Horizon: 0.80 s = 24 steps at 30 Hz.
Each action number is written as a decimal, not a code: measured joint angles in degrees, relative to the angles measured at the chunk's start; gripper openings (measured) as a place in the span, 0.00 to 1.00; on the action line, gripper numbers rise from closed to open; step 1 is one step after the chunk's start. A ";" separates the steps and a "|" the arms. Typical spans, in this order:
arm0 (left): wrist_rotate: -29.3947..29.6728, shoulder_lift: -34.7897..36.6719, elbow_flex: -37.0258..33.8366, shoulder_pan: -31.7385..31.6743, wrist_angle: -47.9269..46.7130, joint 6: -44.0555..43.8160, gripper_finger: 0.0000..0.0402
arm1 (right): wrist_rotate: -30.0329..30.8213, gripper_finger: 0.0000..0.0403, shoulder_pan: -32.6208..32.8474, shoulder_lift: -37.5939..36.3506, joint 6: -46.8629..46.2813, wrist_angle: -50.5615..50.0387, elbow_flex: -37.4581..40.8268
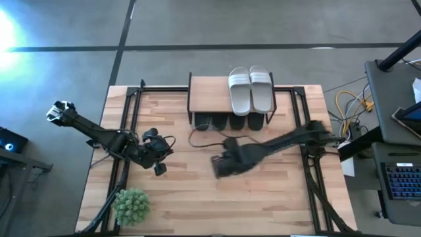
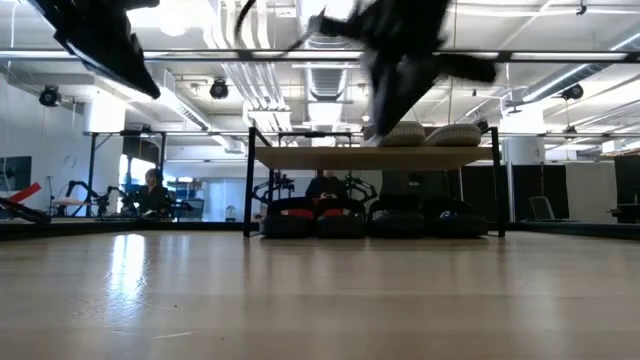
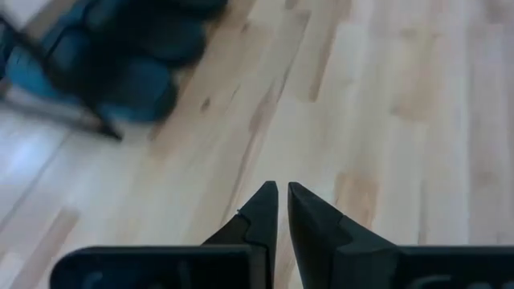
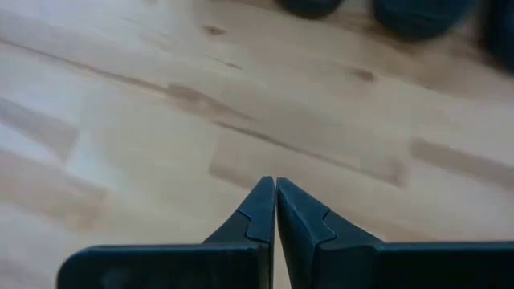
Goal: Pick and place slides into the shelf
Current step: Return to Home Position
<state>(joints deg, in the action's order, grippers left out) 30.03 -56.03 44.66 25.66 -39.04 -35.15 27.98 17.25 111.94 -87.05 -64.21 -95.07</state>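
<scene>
With fingers together and empty, the left gripper (image 3: 281, 191) and right gripper (image 4: 275, 185) hover over the worktop (image 1: 263, 197) in front of the shelf (image 1: 208, 92) and its slides (image 1: 250, 90).

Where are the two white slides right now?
In the high view, the white slides lie side by side on the wooden top of the shelf, on its right half, directly above the black slides tucked underneath.

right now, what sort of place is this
Probably a robotics lab in an open industrial hall: exposed ceiling ducts, concrete floor, and a keyboard and cables beside the table.
</scene>
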 joint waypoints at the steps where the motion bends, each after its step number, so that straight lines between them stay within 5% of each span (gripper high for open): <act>1: -0.35 0.00 0.00 -0.30 1.69 2.10 0.04 | 0.20 0.02 1.24 -2.78 -1.67 -0.30 1.62; 6: -6.36 -0.02 0.32 -4.51 10.48 8.55 0.04 | -1.16 0.02 7.79 -16.55 -11.24 0.97 13.75; 10: -17.99 0.87 0.33 -10.21 20.65 8.99 0.04 | 2.65 0.02 12.04 -29.19 -11.67 10.27 25.44; 14: -29.92 3.48 0.44 -16.69 33.51 10.43 0.04 | 4.24 0.02 9.66 -42.89 8.32 36.70 38.89; 19: -30.56 5.58 0.42 -23.96 40.14 10.43 0.04 | -6.90 0.02 -1.86 -51.21 37.20 76.81 53.37; 24: -30.20 9.16 0.73 -28.37 37.95 11.95 0.04 | -22.57 0.02 -14.33 -55.28 47.82 77.96 56.68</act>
<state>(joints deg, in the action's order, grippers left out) -0.17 -46.87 45.39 -2.70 -1.09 -23.20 5.41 2.93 56.66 -39.23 13.75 -38.39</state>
